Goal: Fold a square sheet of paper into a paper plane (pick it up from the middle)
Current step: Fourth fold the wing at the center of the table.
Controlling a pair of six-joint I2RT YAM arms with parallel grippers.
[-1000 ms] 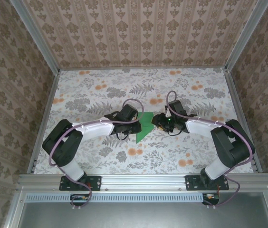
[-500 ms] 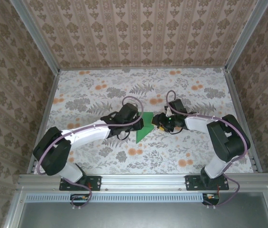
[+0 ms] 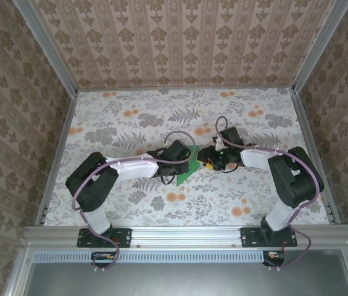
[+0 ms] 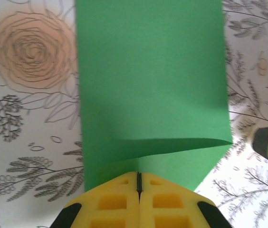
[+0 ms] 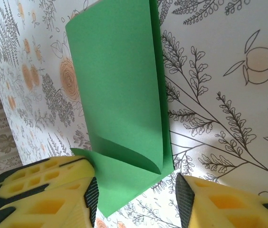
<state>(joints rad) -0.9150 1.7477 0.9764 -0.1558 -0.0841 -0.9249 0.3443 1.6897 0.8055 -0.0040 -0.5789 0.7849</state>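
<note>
Left end effector [image 4: 138, 179] — newly shut over paper [image 4: 153, 85]

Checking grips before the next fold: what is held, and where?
The left gripper is shut at the green paper's near edge; pinched or pressed, cannot tell. The right gripper stands open, holding nothing.

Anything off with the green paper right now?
Yes: the folded flap on the green paper lifts a little at its free edge instead of lying flat, at the end nearest the shut left claw.
</note>
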